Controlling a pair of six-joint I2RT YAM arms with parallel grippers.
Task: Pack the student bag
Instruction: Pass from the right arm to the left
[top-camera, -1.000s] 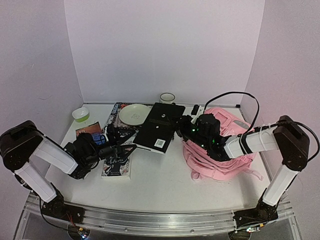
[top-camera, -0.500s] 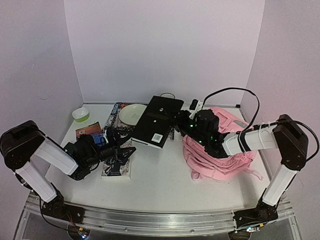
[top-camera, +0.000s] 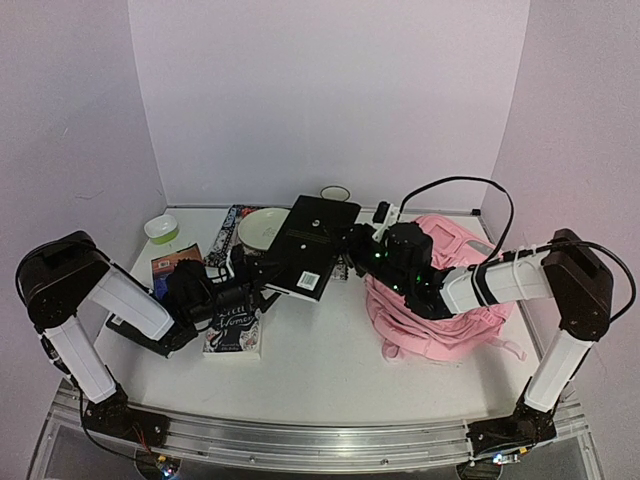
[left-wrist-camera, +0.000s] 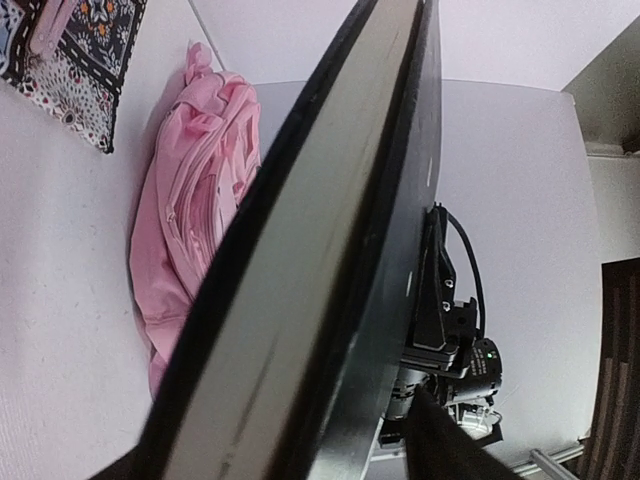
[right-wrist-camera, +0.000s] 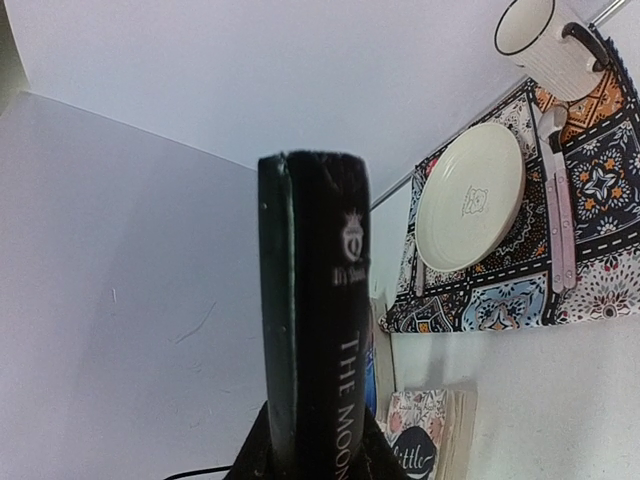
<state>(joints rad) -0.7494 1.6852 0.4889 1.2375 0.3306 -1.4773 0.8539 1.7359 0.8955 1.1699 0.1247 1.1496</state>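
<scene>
The pink student bag (top-camera: 450, 320) lies at the right of the table and also shows in the left wrist view (left-wrist-camera: 190, 230). A thick black book (top-camera: 312, 245) hangs tilted above the table between both arms. My right gripper (top-camera: 352, 248) is shut on its right edge; its wrist view shows the spine (right-wrist-camera: 325, 350) upright between the fingers (right-wrist-camera: 315, 440). My left gripper (top-camera: 262, 278) is at the book's lower left corner. The book's page edge (left-wrist-camera: 330, 260) fills the space between its jaws (left-wrist-camera: 290, 450), and a gap shows beside the right finger (left-wrist-camera: 435, 435).
A cream plate (top-camera: 262, 228) lies on a patterned cloth (top-camera: 228, 225) at the back, with a white mug (top-camera: 335, 194) behind. A green bowl (top-camera: 160, 229) sits at the back left. A paperback (top-camera: 235, 330) and another book (top-camera: 175, 258) lie under the left arm.
The right gripper has lifted and tilted the black book toward the left. My left gripper moved right from the paperback to the book's lower left corner, and its jaws have narrowed.
</scene>
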